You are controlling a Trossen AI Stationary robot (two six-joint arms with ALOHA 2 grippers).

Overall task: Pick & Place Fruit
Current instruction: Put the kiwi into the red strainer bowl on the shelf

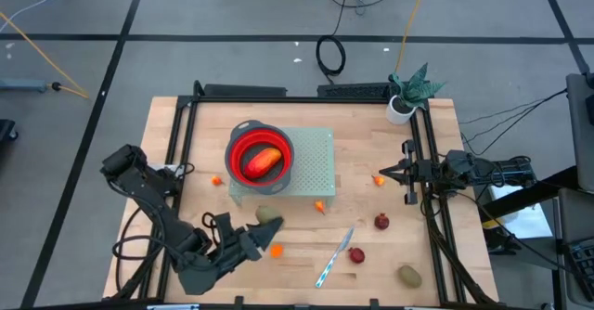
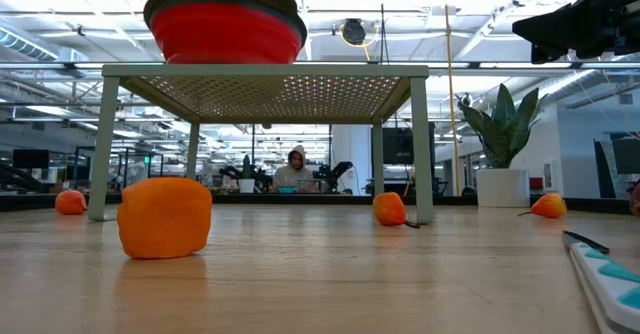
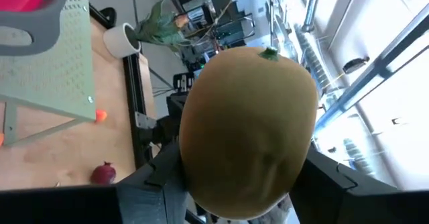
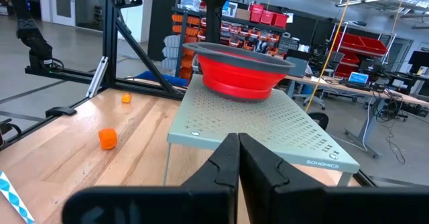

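My left gripper point(image 1: 261, 223) is over the table's near-left part, holding an olive-brown oval fruit point(image 3: 248, 130), which fills the left wrist view. The red bowl point(image 1: 260, 157) stands on a pale green perforated stand point(image 1: 316, 166) and has an orange-red fruit point(image 1: 263, 161) lying in it. Loose fruits rest on the wood: small orange ones point(image 1: 277, 250) point(image 1: 320, 206) point(image 1: 378, 178) point(image 1: 216, 181), a dark red one point(image 1: 382, 221), a red one point(image 1: 356, 254) and an olive one point(image 1: 408, 275). My right gripper point(image 1: 385, 173) waits shut near the right rail, facing the stand point(image 4: 268, 127). My left gripper pinches the olive-brown fruit point(image 1: 269, 215) between its two fingers point(image 3: 157, 180), one on each long side of it. The stem end point(image 3: 268, 53) points away from the wrist. The fingers come slanting from the table's near-left side. The fruit is lifted clear of the table.
A silver-and-blue knife point(image 1: 334, 259) lies near the front edge, right of the left gripper. A potted plant point(image 1: 408, 95) stands at the far right corner. Black rails point(image 1: 176, 152) point(image 1: 432, 208) run along both sides. The nearest orange fruit point(image 2: 165, 217) sits before the stand's legs point(image 2: 100, 144).
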